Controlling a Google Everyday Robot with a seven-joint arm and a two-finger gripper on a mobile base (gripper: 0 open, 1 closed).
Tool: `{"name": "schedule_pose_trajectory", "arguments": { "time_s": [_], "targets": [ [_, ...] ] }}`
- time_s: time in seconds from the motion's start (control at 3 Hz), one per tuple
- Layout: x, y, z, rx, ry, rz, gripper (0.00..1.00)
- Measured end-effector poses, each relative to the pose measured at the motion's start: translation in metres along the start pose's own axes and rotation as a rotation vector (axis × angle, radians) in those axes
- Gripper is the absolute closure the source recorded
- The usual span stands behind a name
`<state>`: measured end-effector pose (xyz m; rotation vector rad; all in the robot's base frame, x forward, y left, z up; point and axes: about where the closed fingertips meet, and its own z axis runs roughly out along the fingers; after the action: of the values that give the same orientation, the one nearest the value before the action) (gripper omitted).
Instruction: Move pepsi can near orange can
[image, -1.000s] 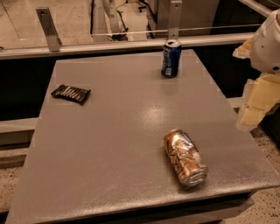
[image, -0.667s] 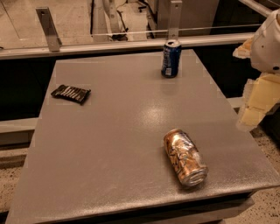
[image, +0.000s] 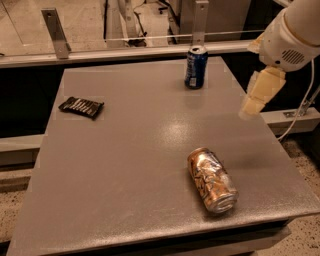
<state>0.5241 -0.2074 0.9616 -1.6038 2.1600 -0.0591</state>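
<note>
The pepsi can stands upright at the far edge of the table, close to the back rail and well apart from the orange can, which lies on its side near the front right corner with a silver end turned toward the camera; the gripper hangs in the air over the right side of the table, to the right of the pepsi can and not touching it, with nothing visibly in it; it is spread wide open; the step in hand, as I judge it, is the reach toward the pepsi can, with the carry not yet begun; to do it well the gripper should come in level with the middle of the can's body and close across the round wall rather than the rim, since a tall can tips at a push from one side; the way in from the right looks free, and the dark packet at the left is well out of the way; for the set-down, choose a spot just beside the orange can but not touching it, because a can lying on its side may roll if knocked.
</note>
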Motion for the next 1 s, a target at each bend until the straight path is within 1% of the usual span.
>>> {"name": "schedule_pose_trajectory", "arguments": {
  "time_s": [0.33,0.67,1.0],
  "targets": [
    [-0.012,-0.058,0.035,0.041,-0.071,0.064,0.00],
    [-0.017,-0.108,0.067,0.057,-0.172,0.155,0.00],
    [-0.024,-0.145,0.094,0.060,-0.307,0.246,0.00]
  ]
}}
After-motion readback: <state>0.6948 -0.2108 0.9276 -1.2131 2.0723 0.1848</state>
